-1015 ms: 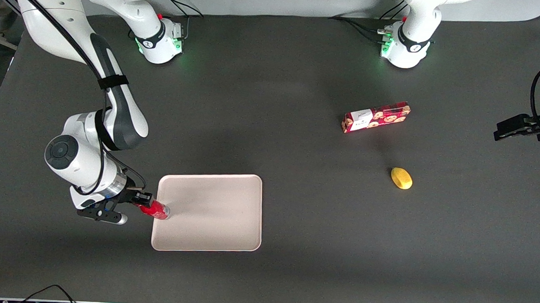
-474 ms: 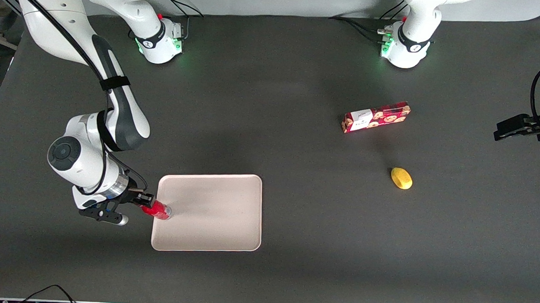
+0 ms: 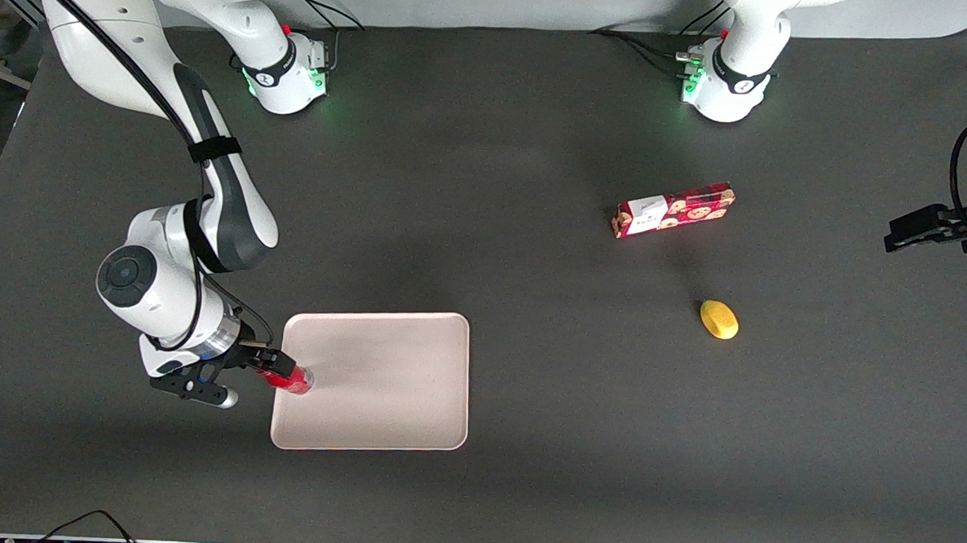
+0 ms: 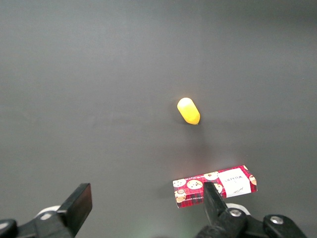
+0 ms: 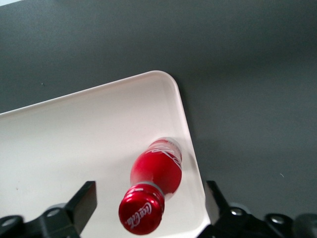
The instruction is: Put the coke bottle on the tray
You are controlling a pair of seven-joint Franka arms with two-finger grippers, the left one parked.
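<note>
Front view, lower left of frame: gripper w/ fingers apart around coke bottle, standing on tray edge; retreat remains.

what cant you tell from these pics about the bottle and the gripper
- Front view: the gripper covers the neck of the bottle, hiding where the fingers meet it.
- Right wrist view: the bottle hides its own base, so contact with the tray is unclear.
</note>
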